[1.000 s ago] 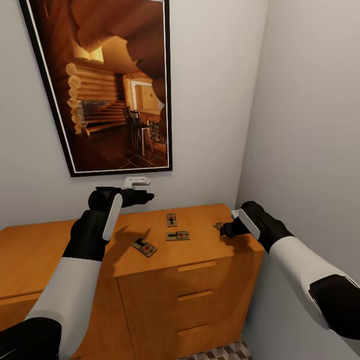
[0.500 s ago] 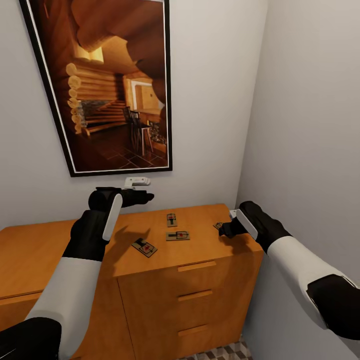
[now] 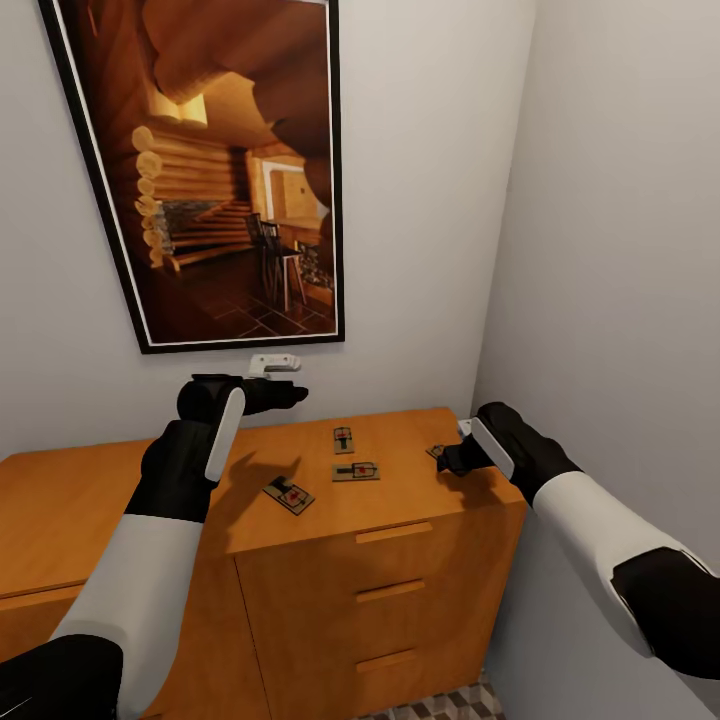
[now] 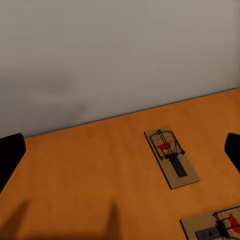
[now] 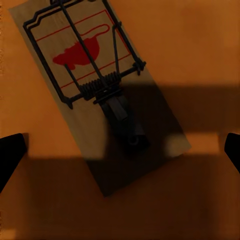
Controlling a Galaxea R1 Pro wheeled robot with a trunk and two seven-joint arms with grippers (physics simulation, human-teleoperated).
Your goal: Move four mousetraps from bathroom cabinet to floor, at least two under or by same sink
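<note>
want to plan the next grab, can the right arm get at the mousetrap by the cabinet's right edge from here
Probably yes: the right tool hangs open just above that mousetrap, which lies flat on the cabinet top with nothing between them.

The cabinet [image 3: 400,560] is coloured orange-brown. The mousetraps [image 3: 357,471] are made of pale tan wood with black wire and a red mark. The walls [image 3: 610,250] are painted light grey. The floor [image 3: 440,705] is patterned with brown and beige cubes.

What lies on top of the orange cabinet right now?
On the cabinet top lie three mousetraps in plain sight; a fourth lies under the right gripper, mostly hidden in the head view.
</note>
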